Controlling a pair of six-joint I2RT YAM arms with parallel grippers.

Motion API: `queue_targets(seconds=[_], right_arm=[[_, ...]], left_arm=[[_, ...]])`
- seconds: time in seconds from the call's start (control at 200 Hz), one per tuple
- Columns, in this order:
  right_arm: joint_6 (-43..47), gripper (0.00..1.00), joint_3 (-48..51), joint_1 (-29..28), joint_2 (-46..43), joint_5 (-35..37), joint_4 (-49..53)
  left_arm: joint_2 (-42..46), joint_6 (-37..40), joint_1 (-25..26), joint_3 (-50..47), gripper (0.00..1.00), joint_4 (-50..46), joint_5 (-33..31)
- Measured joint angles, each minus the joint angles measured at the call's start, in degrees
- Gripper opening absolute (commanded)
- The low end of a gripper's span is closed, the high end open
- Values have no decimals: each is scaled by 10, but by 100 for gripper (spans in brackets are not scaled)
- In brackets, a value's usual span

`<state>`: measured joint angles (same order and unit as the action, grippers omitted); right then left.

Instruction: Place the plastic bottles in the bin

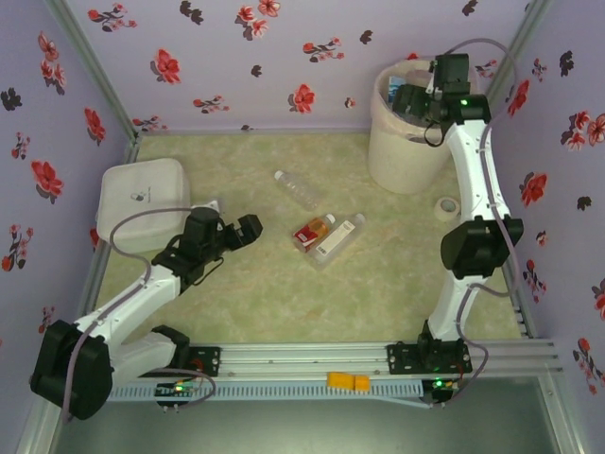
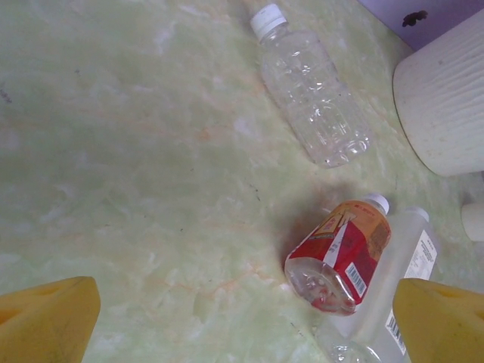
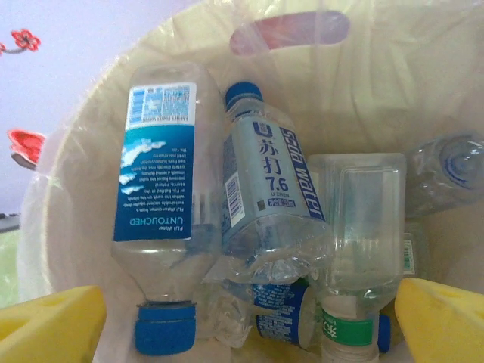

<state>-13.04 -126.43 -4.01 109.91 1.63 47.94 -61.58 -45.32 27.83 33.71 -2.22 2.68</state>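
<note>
The left gripper (image 1: 248, 228), jaws spread, sits left of the orange-red bottle (image 1: 314, 230), which lies mid-table, near-left to far-right, its base toward this nearer arm. The right gripper (image 1: 412, 95), spread and empty, hangs over the bin (image 1: 397, 156).

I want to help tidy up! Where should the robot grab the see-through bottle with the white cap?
Probably across its middle, coming straight down from above. The clear bottle lies flat on its side, alone, with bare table along both long sides, so there is room to reach down.
</note>
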Motion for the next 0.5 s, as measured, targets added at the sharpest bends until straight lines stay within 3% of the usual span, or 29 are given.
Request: queue_targets(seconds=[0.215,0.5], right_arm=[[0,100,95,-5,-123,-1,-30],[-47,100,449,-70,-375,-30,-159]], left_arm=[[-38,30,0,36,100,0,31],[-121,107,31,122,100,-5,76]])
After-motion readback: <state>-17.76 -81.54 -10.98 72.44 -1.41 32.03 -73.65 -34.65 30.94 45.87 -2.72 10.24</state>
